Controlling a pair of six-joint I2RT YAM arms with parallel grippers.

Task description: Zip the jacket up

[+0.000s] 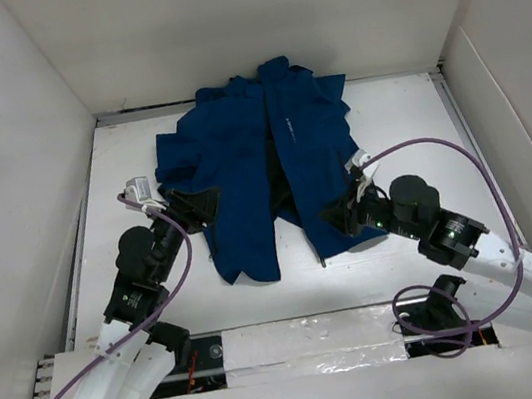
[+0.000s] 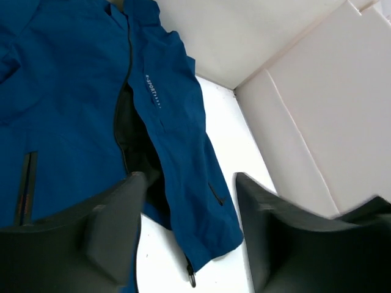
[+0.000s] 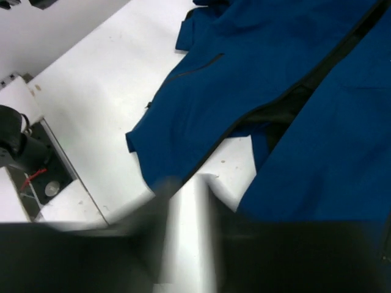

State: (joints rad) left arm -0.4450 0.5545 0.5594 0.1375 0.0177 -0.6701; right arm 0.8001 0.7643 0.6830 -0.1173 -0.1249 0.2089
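The blue jacket (image 1: 238,153) lies flat on the white table (image 1: 120,172), collar at the far side. Its front is open, with dark lining showing between the two panels. My left gripper (image 1: 208,207) is open at the jacket's left side. In the left wrist view (image 2: 189,178) the lower corner of the far panel (image 2: 201,201) shows between its fingers, with the zipper pull (image 2: 191,278) hanging at the hem. My right gripper (image 1: 334,216) is at the right panel's lower hem. In the blurred right wrist view (image 3: 189,183) its jaws stand slightly apart, holding nothing.
White walls (image 1: 12,128) close in the table on the left, back and right. A taped strip (image 1: 309,344) runs along the near edge between the arm bases. A purple cable (image 1: 461,153) loops over the right arm.
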